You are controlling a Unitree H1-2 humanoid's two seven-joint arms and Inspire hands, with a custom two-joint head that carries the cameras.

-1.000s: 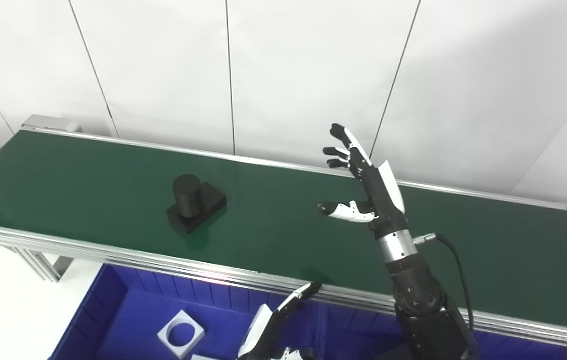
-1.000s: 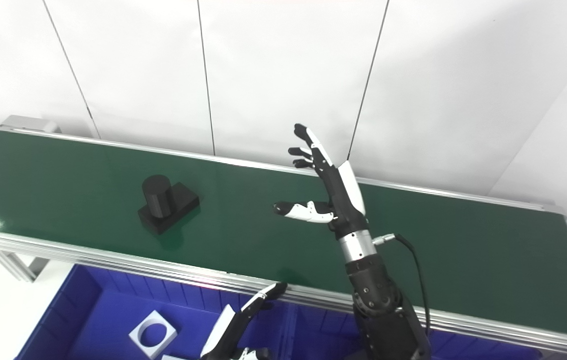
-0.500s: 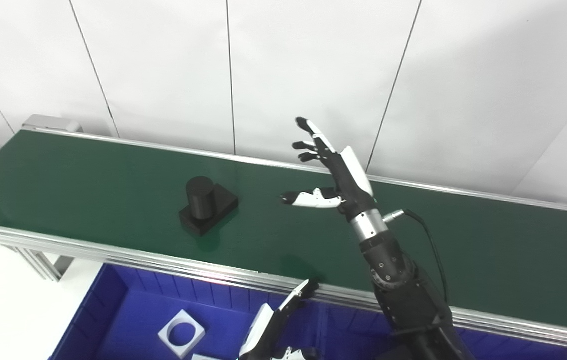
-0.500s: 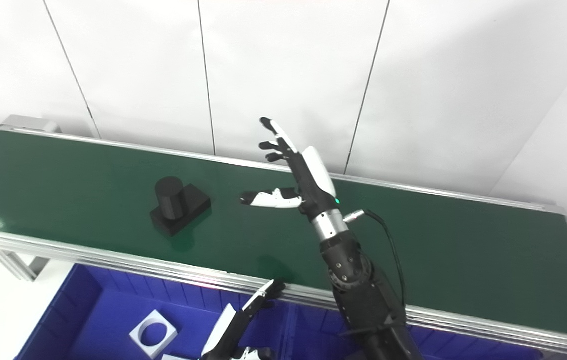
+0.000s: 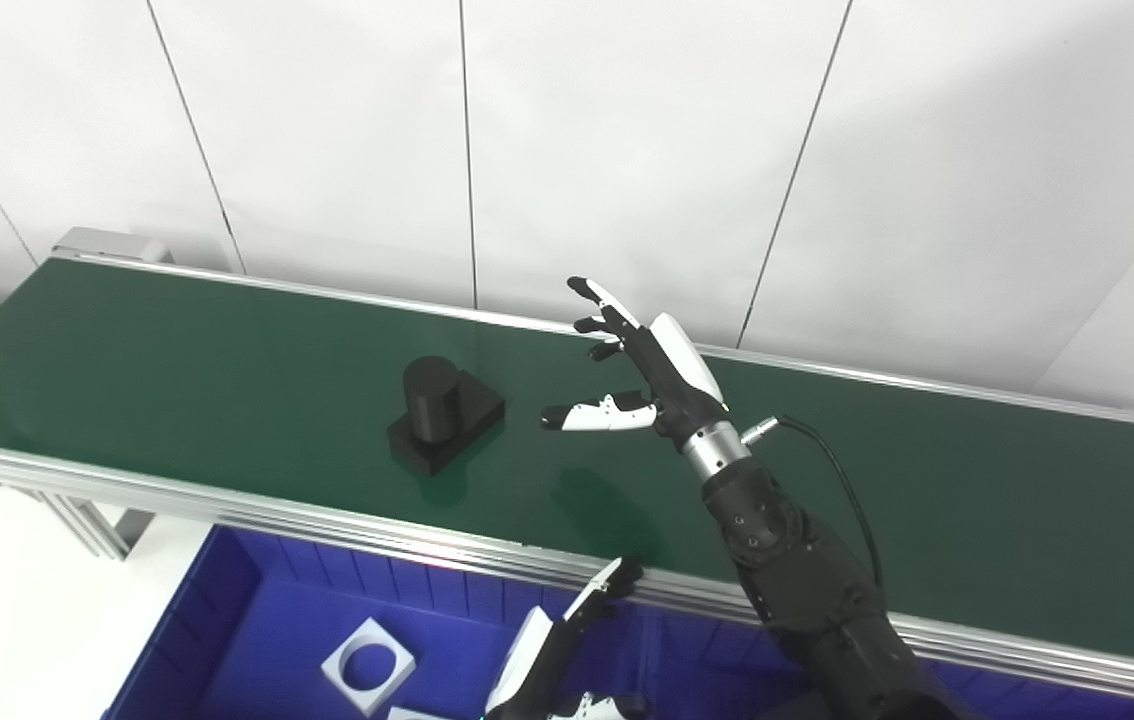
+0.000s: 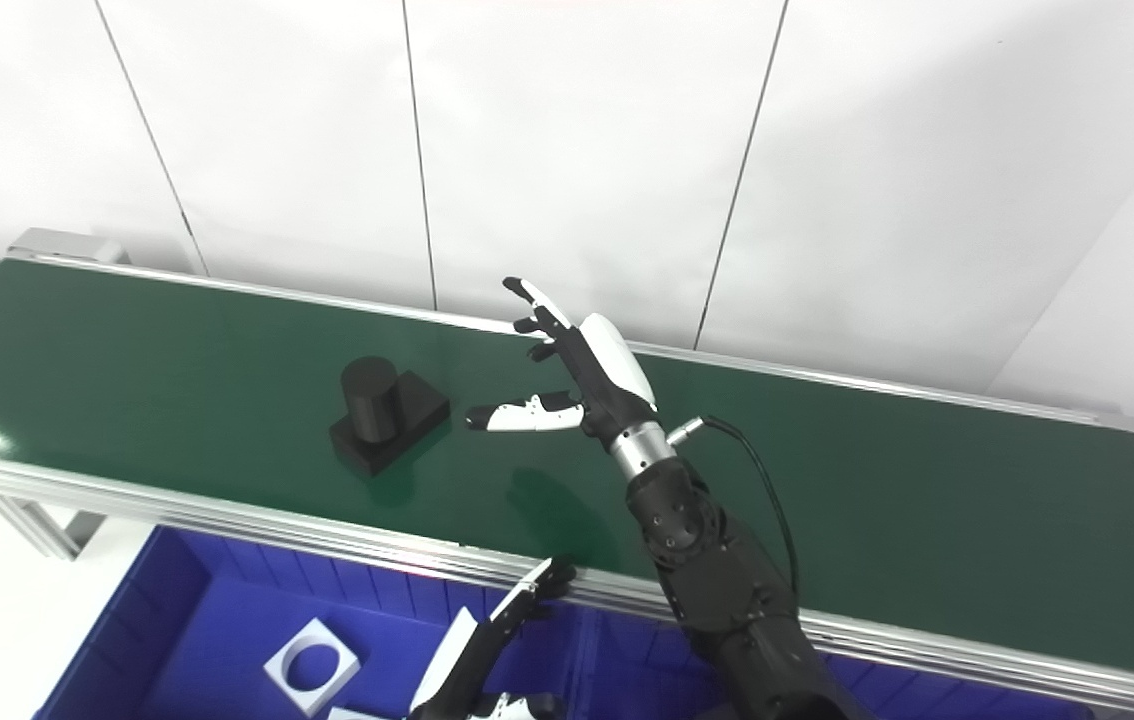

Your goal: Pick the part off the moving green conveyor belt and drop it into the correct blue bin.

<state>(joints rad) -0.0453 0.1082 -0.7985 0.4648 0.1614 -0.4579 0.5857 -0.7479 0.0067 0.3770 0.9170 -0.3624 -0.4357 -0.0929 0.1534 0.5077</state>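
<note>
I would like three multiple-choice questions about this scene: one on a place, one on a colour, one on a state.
1. Where is the black part?
A. in the blue bin
B. on the green belt
C. in the right hand

2. What colour is the square piece with a round hole in the blue bin?
A. white
B. red
C. black

3. How is the right hand?
A. shut on the part
B. open
C. closed in a fist

Key: 1 B, it stands on the green belt; 2 A, it looks white; 3 B, fingers spread, holding nothing.

Twin head views down over conveyor belt (image 5: 227,370)
</note>
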